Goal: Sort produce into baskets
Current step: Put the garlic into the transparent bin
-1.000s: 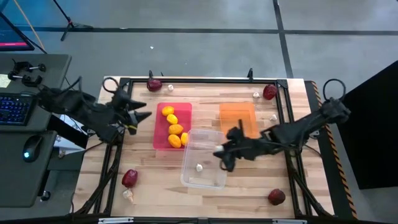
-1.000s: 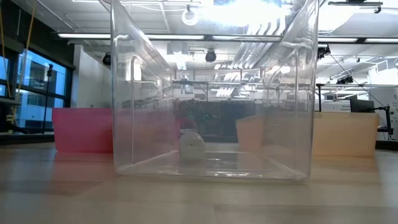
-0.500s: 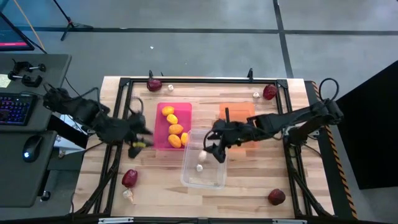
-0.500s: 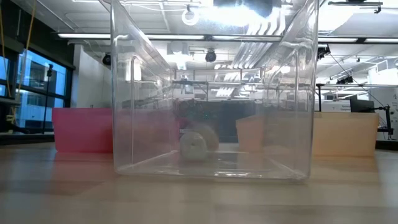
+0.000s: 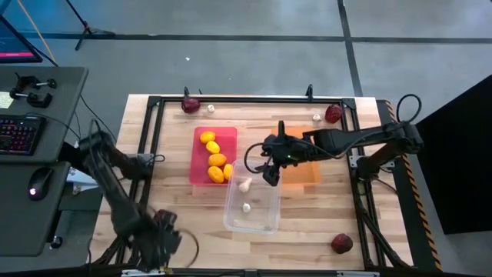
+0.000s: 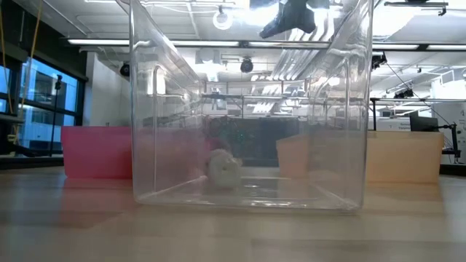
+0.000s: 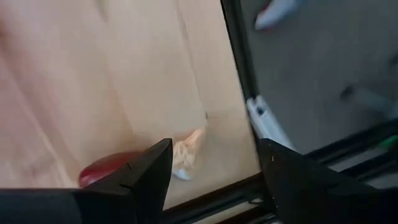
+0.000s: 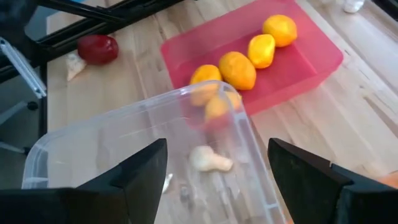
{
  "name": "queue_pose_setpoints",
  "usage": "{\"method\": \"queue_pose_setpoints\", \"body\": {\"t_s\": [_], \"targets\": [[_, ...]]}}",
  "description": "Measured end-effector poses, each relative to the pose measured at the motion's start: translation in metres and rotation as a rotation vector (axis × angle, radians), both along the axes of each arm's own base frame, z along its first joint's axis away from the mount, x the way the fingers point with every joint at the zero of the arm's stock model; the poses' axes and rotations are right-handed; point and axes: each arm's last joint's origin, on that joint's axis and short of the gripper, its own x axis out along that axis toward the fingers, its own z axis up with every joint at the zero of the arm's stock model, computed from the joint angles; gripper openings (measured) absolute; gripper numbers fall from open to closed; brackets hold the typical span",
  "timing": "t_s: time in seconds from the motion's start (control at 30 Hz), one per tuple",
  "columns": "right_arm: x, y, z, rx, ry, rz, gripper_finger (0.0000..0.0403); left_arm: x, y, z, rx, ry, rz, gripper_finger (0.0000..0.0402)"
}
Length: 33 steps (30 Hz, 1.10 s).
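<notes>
The pink basket [image 5: 201, 165] holds several yellow-orange lemons [image 5: 216, 159]. The clear basket [image 5: 265, 223] holds two garlic bulbs [image 5: 245, 185], [image 5: 246, 207]; one also shows in the right wrist view [image 8: 209, 160] and in the low view [image 6: 224, 169]. The orange basket [image 5: 301, 140] stands beside them. My right gripper [image 5: 269, 175] [image 8: 217, 144] is open and empty, above the clear basket's far end. My left gripper [image 5: 164, 240] [image 7: 214, 144] is open and empty at the near left corner, over a beet [image 7: 107, 172] and a garlic bulb [image 7: 186, 155] lying on the table.
Loose beets lie at the far left [image 5: 190, 105], far right [image 5: 333, 114] and near right [image 5: 341, 243]. Loose garlic bulbs lie at the far edge [image 5: 211, 109], [image 5: 316, 117]. A black frame [image 5: 254, 98] runs round the table. A desk with a keyboard [image 5: 17, 132] stands to the left.
My left arm has swung from beside the pink basket to the table's near left corner. My right gripper has gone over the clear basket, then toward the far edge. A second garlic bulb has come to lie in the clear basket.
</notes>
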Motion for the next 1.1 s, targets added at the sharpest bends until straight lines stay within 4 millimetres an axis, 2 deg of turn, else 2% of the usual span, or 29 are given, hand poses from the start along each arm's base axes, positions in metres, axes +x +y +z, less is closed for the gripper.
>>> {"method": "queue_pose_setpoints", "body": {"t_s": [0.2,0.37,0.57,1.1], "targets": [[0.000,-0.005,0.000,0.015,0.006,0.001,0.0268,-0.014,-0.035,-0.047,0.139,0.064,-0.209,0.0227],[0.000,-0.005,-0.001,0.033,0.014,-0.012,0.0268,-0.027,-0.047,-0.067,0.193,0.089,-0.317,0.0227],[-0.001,-0.005,-0.001,0.049,0.016,-0.029,0.0268,-0.042,-0.032,-0.086,0.275,0.133,-0.334,0.0227],[0.000,-0.005,-0.001,0.111,0.009,-0.091,0.0268,-0.048,-0.011,-0.125,0.289,0.130,-0.384,0.0227]]}}
